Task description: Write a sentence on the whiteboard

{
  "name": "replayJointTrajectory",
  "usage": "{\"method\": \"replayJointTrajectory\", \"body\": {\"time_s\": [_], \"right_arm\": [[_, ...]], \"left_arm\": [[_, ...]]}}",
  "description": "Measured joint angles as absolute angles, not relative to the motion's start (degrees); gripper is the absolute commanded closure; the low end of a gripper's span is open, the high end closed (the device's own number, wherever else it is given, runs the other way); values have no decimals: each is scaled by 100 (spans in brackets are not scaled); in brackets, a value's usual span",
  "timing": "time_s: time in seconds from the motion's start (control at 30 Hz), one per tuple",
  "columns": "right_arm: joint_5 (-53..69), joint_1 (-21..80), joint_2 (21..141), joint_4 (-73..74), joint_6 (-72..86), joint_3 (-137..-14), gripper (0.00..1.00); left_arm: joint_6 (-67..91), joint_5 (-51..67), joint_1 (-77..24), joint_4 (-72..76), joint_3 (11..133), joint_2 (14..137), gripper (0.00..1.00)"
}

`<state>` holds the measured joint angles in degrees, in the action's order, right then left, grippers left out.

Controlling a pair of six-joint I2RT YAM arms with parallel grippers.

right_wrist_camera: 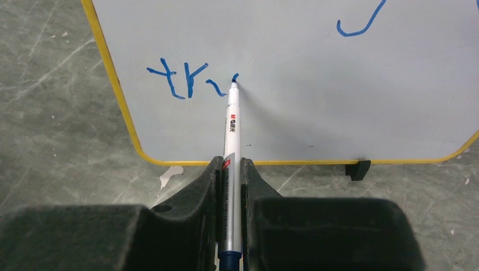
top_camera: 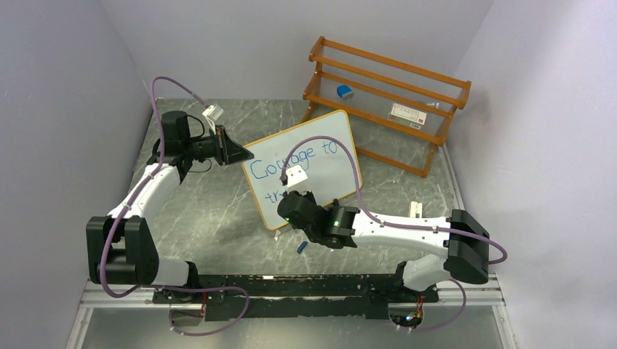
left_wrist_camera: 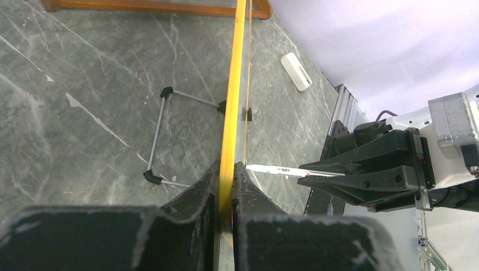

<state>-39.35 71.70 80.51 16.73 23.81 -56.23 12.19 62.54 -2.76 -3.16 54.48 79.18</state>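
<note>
The right gripper (right_wrist_camera: 230, 165) is clamping a marker (right_wrist_camera: 231, 127); just ahead, its tip is touching the board (right_wrist_camera: 316, 84), starting the y of "try". The left gripper (left_wrist_camera: 226, 172) is pinching the board's edge. The sentence (top_camera: 265, 169) is showing "Courage to tr"; "again" is waiting.

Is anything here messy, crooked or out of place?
Little. What looks like a blue pen cap lies loose on the table near the right gripper, which holds the marker. The whiteboard sits skewed to the table's edges, but the left gripper clamps its frame, so that seems deliberate. Nothing looks spilled or broken.
</note>
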Motion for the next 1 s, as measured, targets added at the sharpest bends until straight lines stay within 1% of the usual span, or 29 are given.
{"method": "replayJointTrajectory", "body": {"time_s": [1.0], "right_arm": [[-3304, 7175, 8171, 2130, 2532, -5627, 100]], "left_arm": [[1194, 6226, -283, -318, 5448, 7920, 95]]}}
